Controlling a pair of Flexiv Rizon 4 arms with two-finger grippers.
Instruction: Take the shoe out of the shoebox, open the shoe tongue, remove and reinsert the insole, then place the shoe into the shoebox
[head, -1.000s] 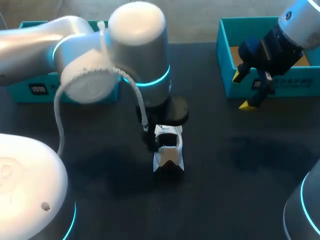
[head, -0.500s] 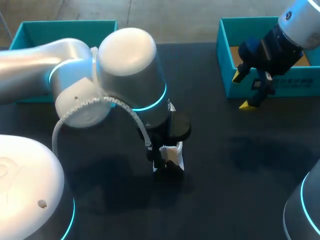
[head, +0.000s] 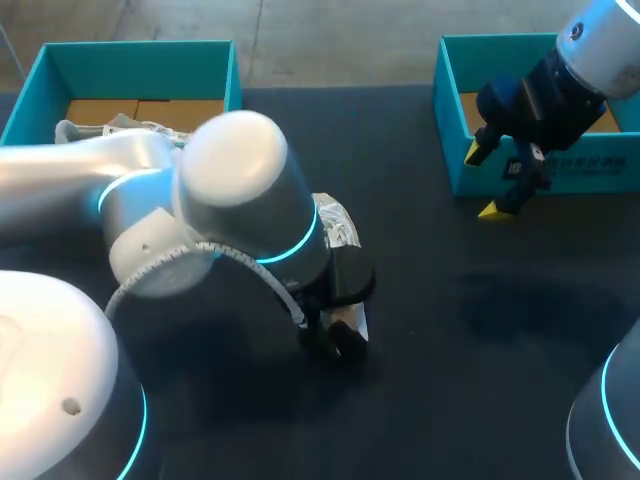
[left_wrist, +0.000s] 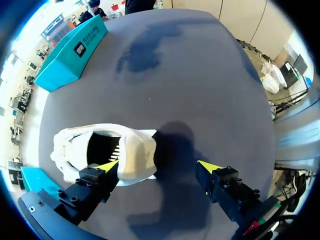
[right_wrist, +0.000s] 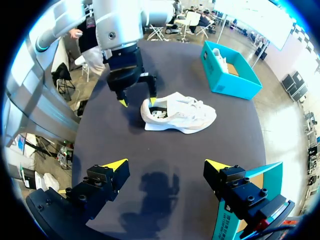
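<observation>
A dark, matt table (head: 450, 330) carries everything. Near its middle lies one white shoe (right_wrist: 182, 116), resting on the cloth-like surface with its opening turned upward. It is well apart from both boxes. Two teal boxes stand directly on the table at its far side: the left teal box (head: 140, 70) at the far left corner and the right teal box (head: 447, 100) at the far right corner. Both are open at the top, with brown cardboard floors inside.
</observation>
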